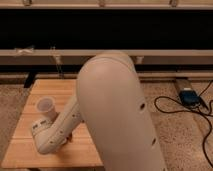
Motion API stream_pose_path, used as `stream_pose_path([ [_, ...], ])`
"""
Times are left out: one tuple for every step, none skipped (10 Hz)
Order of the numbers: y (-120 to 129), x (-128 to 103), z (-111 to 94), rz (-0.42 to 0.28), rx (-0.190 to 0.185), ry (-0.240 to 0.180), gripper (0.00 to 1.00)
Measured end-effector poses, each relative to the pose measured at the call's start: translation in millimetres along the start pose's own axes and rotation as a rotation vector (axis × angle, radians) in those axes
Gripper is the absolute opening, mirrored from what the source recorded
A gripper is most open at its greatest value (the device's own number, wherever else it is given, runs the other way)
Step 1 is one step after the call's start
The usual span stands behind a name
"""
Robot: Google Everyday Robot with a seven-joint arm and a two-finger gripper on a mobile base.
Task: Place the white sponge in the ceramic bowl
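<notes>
My white arm (120, 115) fills the middle of the camera view, and its forearm (55, 130) reaches down to the left over the wooden table (50, 87). The gripper is hidden behind the forearm's end near the table's front left. The white sponge is hidden. The ceramic bowl is hidden too, except perhaps for a small orange-red sliver (70, 138) beside the forearm; I cannot tell what that is.
A translucent white cup (46, 107) stands on the table's left side, touching or just behind the forearm. A dark shelf unit (105, 30) runs along the back. A blue box (190, 96) and black cables (175, 107) lie on the floor at right.
</notes>
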Motion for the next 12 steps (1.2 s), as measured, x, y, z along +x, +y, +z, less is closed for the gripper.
stream_pose_path([
  [1,0,-11,0.007,-0.001,-0.007,0.06],
  [0,1,-24,0.009,0.001,-0.016,0.06],
  [-2,1,-40,0.015,0.004,-0.027,0.06],
  [-6,2,-56,0.02,0.011,-0.038,0.06],
  [-13,4,-71,0.027,0.022,-0.046,0.06],
  [-22,7,-85,0.036,0.038,-0.053,0.06],
  [-35,12,-94,0.049,0.058,-0.053,0.06],
  [-55,22,-98,0.067,0.083,-0.044,0.06],
  [-69,27,-99,0.078,0.098,-0.039,0.06],
  [-89,37,-100,0.098,0.114,-0.031,0.06],
  [-111,49,-99,0.124,0.131,-0.016,0.06],
  [-127,56,-97,0.14,0.139,-0.008,0.06],
])
